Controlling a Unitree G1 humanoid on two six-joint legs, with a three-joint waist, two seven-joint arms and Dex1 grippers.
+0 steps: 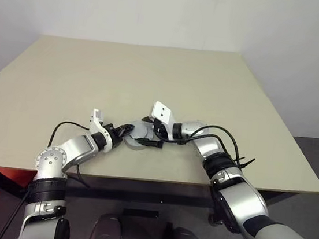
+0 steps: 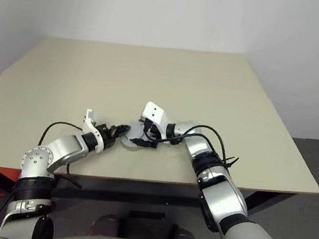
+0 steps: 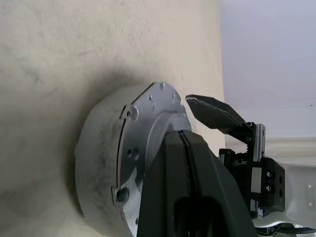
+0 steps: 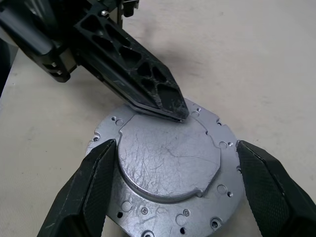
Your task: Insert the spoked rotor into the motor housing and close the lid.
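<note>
Left end effector point(image 4: 163, 106) pinched closed, right end effector point(image 4: 173, 187) spread wide

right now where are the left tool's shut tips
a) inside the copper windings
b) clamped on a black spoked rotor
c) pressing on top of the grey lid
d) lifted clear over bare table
c: the right wrist view shows the left tool shut, tips down on the lid, the open right tool straddling its sides.

A plain beige table point(image 1: 153, 78) carries one round silver-grey metal motor housing point(image 4: 168, 173) with its flat lid point(image 4: 170, 158) seated on top, lying directly on the surface near the near edge, roughly midway between the left and right sides.
</note>
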